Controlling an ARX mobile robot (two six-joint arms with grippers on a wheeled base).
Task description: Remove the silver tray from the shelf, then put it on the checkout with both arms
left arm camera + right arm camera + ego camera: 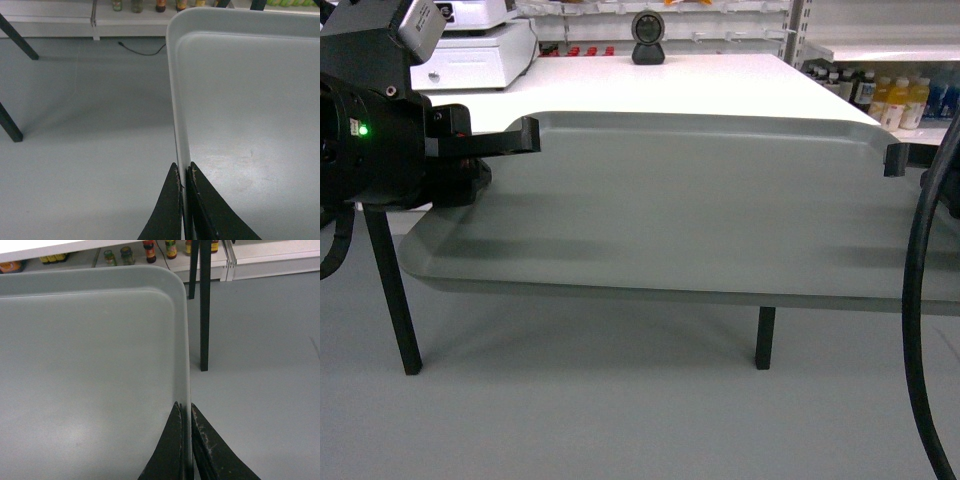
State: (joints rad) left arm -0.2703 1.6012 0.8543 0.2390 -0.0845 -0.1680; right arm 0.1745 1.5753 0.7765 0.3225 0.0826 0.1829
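From the head view, the silver tray (pixel 700 215) hangs in the air in front of the checkout (pixel 650 80), its far edge up near the table top, and it does not look set down yet. The left gripper (pixel 525 135) pinches the tray's left rim, and the right gripper (pixel 893 160) shows only a little at the right rim, so its grip is hard to tell here. A black camera thing (pixel 648 38) sits at the back of the table. From the left wrist view, the left gripper (pixel 184 172) has its two fingers closed tight on the thin raised rim of the tray (pixel 250 125), with grey floor (pixel 85 125) below. From the right wrist view, the right gripper (pixel 185 410) is squeezed on the other rim of the tray (pixel 90 365) the same way. The tray looks stiff and flat, smooth and maybe slippery, and big but probably not heavy. The thin rim on each short side is the best place to hold, one arm per side, kept level so it does not tip or slide out.
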